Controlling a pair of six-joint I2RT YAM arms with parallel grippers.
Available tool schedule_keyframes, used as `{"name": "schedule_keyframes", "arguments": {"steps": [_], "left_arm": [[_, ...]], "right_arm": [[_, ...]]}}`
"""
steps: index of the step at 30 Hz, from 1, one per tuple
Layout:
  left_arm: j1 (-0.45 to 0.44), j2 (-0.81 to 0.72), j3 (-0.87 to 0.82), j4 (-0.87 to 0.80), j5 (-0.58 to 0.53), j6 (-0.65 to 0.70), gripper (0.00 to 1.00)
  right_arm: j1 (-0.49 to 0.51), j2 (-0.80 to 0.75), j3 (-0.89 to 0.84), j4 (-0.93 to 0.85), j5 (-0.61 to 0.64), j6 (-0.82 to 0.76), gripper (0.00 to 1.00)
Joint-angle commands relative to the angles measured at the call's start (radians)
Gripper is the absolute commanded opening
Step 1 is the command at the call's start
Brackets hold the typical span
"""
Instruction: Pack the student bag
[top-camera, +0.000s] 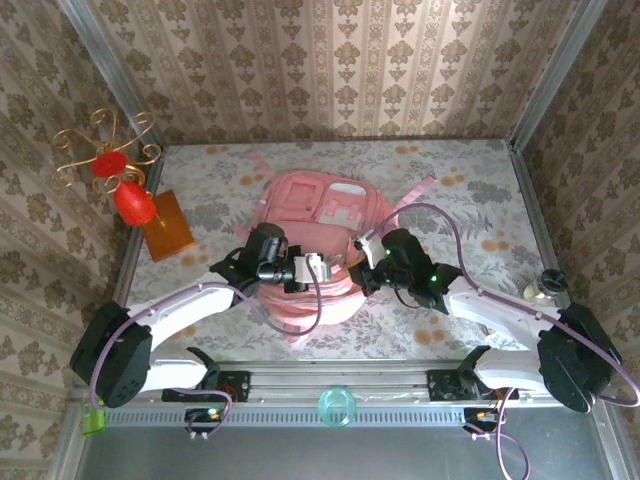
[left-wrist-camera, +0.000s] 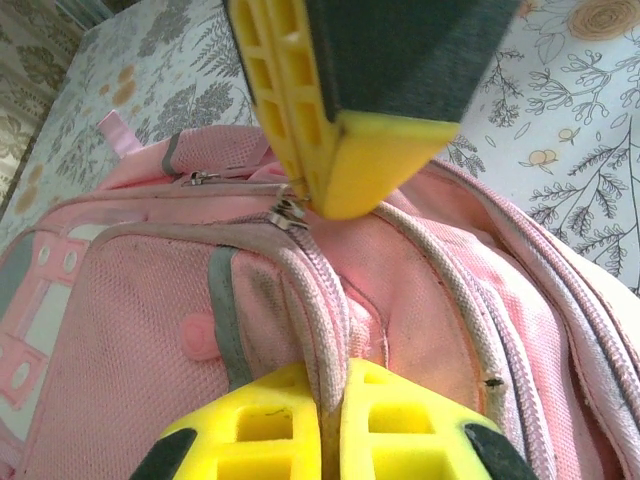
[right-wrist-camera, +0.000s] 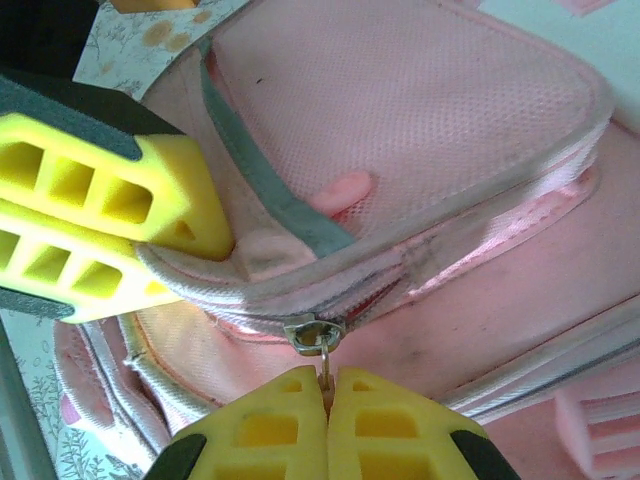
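A zipper pull (right-wrist-camera: 321, 343) is pinched in the right gripper (right-wrist-camera: 327, 383); beside it, the bag (left-wrist-camera: 130, 360) is clamped by the left gripper (left-wrist-camera: 333, 388).

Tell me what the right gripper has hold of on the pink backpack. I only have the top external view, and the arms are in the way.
Observer: The right gripper is shut on the pull tab that hangs from a metal zip slider on the student bag.
Operator: Now give me the left one.
Observer: The left gripper is shut on the bag's pale piped edge, and the piping passes between its fingers.
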Motion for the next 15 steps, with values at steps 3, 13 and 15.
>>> {"name": "schedule_keyframes", "arguments": {"steps": [3,13,15], "left_arm": [[0.036,-0.019,-0.032,-0.048,0.015,0.073,0.0],[0.037,-0.023,-0.045,0.031,0.029,0.021,0.0],[0.034,-0.014,-0.043,0.072,0.038,-0.021,0.0]], "right_arm": [[-0.06,0.026,0.081,-0.117,0.118,-0.068,0.0],[-0.089,0.112,0.14,-0.074,0.139,-0.036,0.0],[-0.096,0.126,0.148,-0.067,0.148,-0.04,0.0]]}}
